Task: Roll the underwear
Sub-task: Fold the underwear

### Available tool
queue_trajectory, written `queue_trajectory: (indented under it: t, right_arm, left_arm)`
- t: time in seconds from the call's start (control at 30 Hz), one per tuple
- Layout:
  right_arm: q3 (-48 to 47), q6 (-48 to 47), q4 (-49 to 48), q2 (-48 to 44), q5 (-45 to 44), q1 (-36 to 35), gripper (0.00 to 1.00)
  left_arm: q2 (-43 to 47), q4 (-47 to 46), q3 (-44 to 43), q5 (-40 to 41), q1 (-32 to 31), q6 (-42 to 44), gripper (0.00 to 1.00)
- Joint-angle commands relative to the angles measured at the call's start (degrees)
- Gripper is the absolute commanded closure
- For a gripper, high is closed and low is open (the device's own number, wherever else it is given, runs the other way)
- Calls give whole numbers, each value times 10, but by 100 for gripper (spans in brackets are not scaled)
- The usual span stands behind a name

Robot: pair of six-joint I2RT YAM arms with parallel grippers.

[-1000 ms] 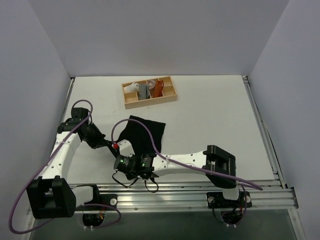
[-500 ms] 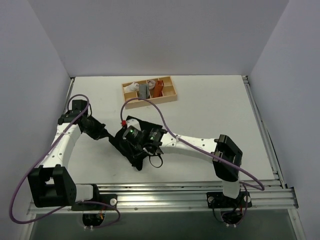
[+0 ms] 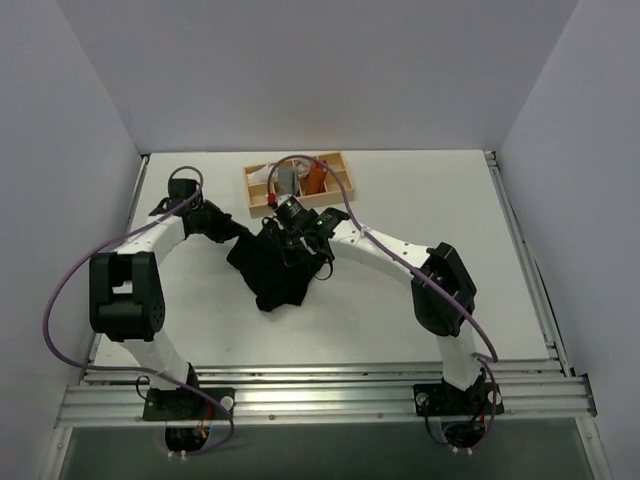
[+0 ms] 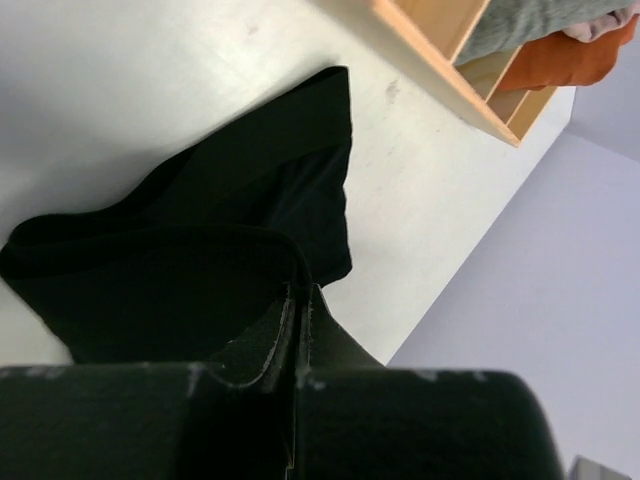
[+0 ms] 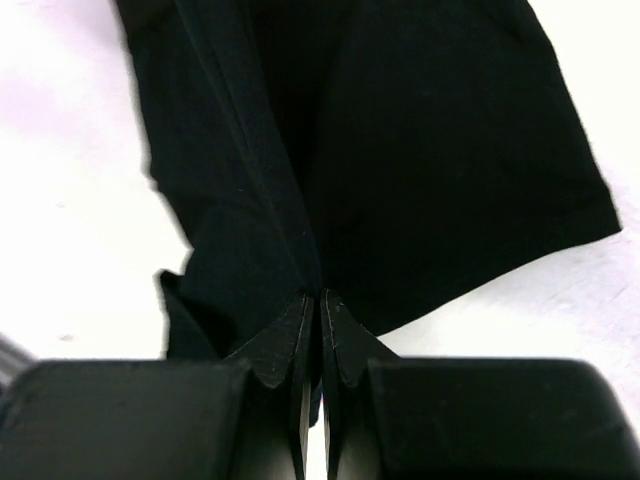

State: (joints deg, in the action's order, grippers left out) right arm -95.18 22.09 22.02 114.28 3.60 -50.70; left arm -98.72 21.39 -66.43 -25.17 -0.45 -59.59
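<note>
The black underwear [image 3: 272, 285] lies bunched on the white table just in front of the wooden tray [image 3: 340, 192]. My left gripper [image 3: 240, 238] is shut on its left upper edge; in the left wrist view the cloth [image 4: 200, 260] spreads out from the closed jaws [image 4: 298, 292]. My right gripper [image 3: 280, 243] is shut on the cloth next to it; in the right wrist view the underwear [image 5: 430, 150] hangs folded from the closed jaws [image 5: 320, 297]. Both grippers sit close together at the garment's far edge.
The tray holds a white roll [image 3: 262, 175], a grey roll [image 3: 288, 180] and an orange-brown roll [image 3: 315, 178]; the tray edge [image 4: 440, 70] shows close by in the left wrist view. White walls surround the table. A metal rail [image 3: 320, 390] runs along the near edge.
Both grippers have moved from the near part of the table toward the tray, pulling the underwear's edge along. The garment has gone from flat to bunched.
</note>
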Motion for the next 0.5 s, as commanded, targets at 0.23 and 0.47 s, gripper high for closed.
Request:
queue_trajectory:
  t: [0.23,0.47]
  right_arm:
    - [-2,-25,-35,58,-49,84,100]
    - [24,-12,-76,44,-133,127,63]
  left_arm:
    - [-140,-250,-116,-68,-59,-27,75]
    - [-167,-360,-124,-152,-61,-51,34]
